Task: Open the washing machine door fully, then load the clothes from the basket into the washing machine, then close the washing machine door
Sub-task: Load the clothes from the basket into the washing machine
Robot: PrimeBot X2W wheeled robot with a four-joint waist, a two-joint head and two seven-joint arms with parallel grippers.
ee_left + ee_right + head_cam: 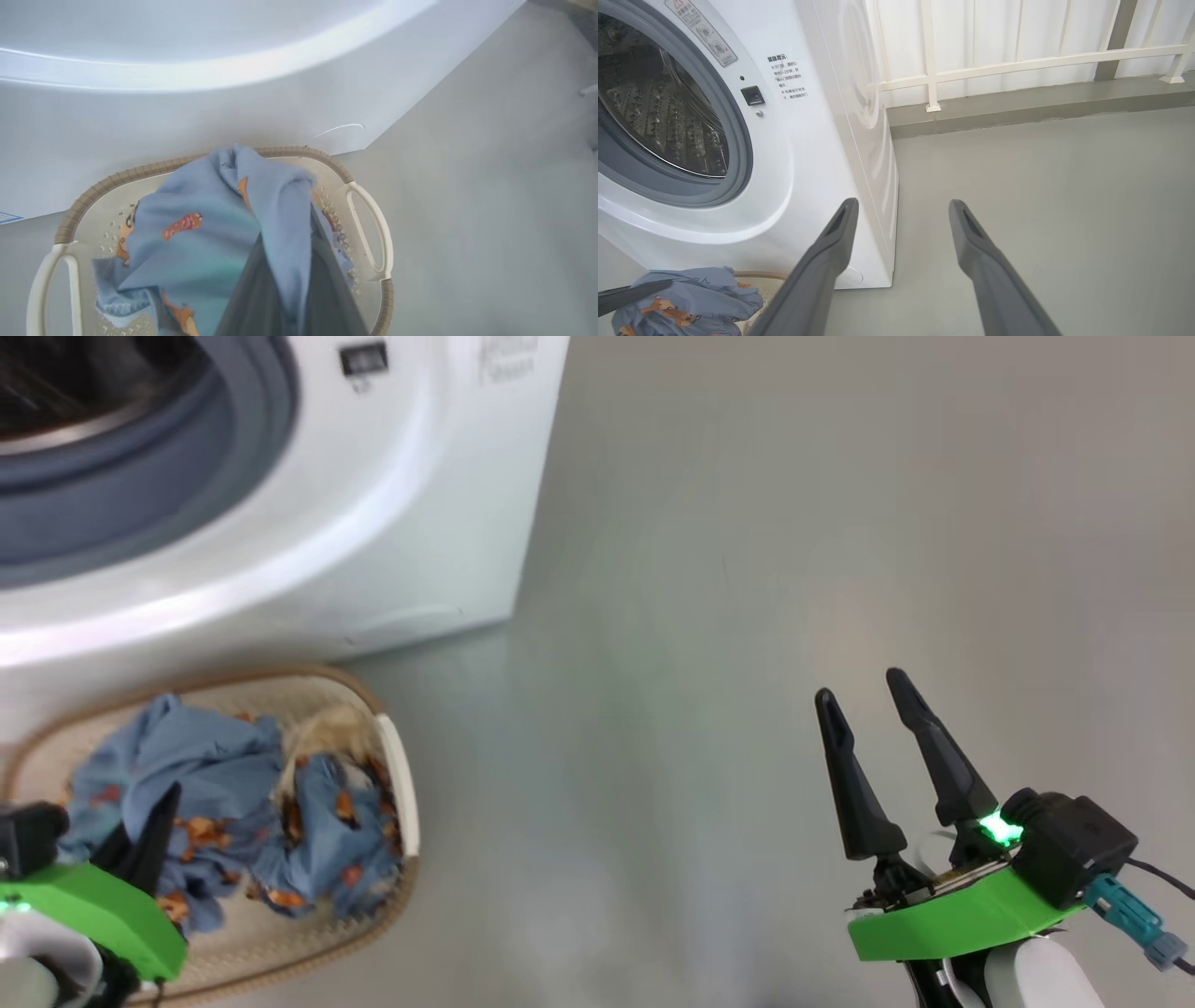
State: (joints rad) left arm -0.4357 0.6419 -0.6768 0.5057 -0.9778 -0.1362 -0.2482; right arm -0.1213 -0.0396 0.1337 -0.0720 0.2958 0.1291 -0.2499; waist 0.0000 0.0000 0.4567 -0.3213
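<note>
The washing machine [392, 523] stands at the upper left with its drum mouth [658, 112] uncovered; the washing machine door is out of view. In front of it sits the basket [399, 775] holding the clothes [215, 765], blue fabric with orange bears. My left gripper [168, 798] is over the basket, shut on a blue garment [201, 219] that drapes up over its dark fingers [327, 289]. The right wrist view also shows the raised garment [691, 294]. My right gripper [861, 685] hangs open over bare floor to the right, with nothing between its fingers [822, 261].
Grey floor [747, 569] stretches to the right of the machine. A white railing [1017, 60] on a low kerb runs behind it. The basket touches or nearly touches the machine's front panel [187, 126].
</note>
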